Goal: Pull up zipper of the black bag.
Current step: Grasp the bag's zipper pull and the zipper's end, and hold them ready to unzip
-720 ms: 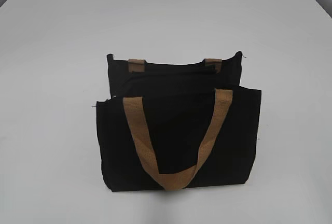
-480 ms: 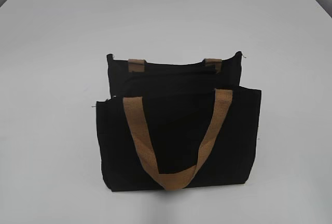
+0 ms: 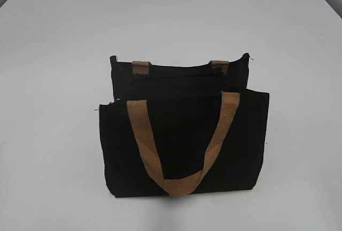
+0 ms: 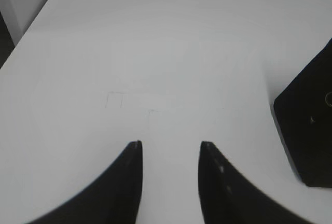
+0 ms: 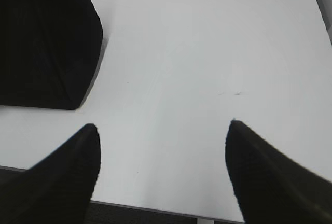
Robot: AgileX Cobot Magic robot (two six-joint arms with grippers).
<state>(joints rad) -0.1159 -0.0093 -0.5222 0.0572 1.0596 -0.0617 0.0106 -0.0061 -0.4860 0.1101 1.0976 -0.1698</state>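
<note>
My left pincer [image 4: 169,149] stood with its two dark fingers parted by a modest gap, holding nothing, over the bare white bench [image 4: 155,53]. The rectangular black fabric bag [image 4: 306,130] showed only as a dark corner off to that pincer's right, well apart from the fingertips. My right pincer [image 5: 163,128] was spread much wider, also holding nothing, above the bench near its front edge; a rounded corner of the bag lay ahead and to its left, clear of both fingers.

In the exterior view neither of my arms appeared. The bag stood upright at the middle of the bench, its front pocket panel [image 3: 181,145] nearest the camera, with one tan woven webbing handle [image 3: 179,145] drooping down over that panel in a loop. Behind it the bag's top lay as a dark band, and the ends of the second tan handle [image 3: 141,67] stood at the far rim. The zipper pull was too small and dark there for me to pick out.

Compared with the views from a moment before, the bag and its handles lay just as they had.
</note>
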